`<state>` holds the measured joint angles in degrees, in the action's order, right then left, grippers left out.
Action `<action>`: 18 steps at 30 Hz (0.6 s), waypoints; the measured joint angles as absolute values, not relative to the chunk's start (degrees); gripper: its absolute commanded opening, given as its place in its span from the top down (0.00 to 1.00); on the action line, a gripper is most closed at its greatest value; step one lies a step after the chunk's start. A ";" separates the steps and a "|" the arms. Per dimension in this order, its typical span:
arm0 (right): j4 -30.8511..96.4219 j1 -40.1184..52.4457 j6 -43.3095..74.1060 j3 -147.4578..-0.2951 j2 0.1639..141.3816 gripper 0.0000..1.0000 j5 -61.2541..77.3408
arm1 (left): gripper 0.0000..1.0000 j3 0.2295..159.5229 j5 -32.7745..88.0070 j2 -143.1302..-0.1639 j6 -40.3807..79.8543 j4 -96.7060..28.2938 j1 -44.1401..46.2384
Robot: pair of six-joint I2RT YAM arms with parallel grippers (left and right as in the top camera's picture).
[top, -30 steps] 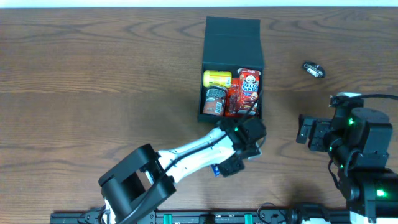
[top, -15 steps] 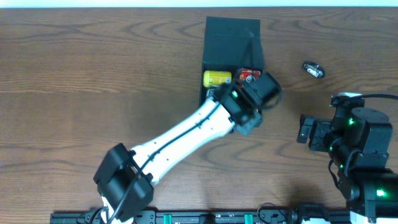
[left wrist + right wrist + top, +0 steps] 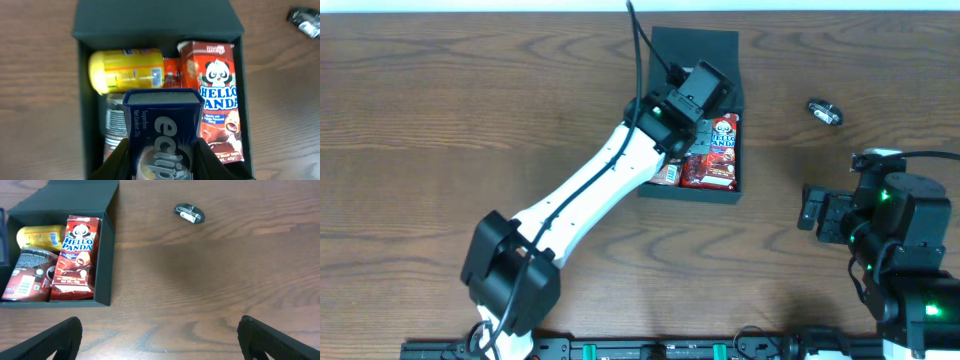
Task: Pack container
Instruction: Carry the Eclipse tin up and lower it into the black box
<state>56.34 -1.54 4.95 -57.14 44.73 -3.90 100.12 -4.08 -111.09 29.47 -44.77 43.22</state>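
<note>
The container [image 3: 691, 196] is a dark box lying open on the table, its flap lid [image 3: 155, 20] folded back. Inside lie a yellow can [image 3: 127, 70], a red Hello Panda box [image 3: 217, 100] and a dark can [image 3: 114, 120]. My left gripper [image 3: 162, 161] is shut on a blue Eclipse tin [image 3: 162, 130], held upright just above the container's inside. From overhead the left gripper [image 3: 695, 93] covers the back half of the box. My right gripper [image 3: 160, 340] stands open over bare wood, to the right of the container [image 3: 105, 265].
A small dark wrapped item [image 3: 824, 112] lies on the table right of the box, also visible as the dark wrapped item [image 3: 189, 213] ahead of the right gripper [image 3: 820, 215]. The left arm stretches diagonally from the front left across the table.
My left arm has swung from the table in front of the box to above it, carrying the blue tin. The right arm has stayed still.
</note>
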 measured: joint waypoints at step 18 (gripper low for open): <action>56.34 -1.54 4.95 -57.14 44.73 0.01 -3.90 | 0.70 100.12 -0.56 -119.35 31.55 -44.97 44.10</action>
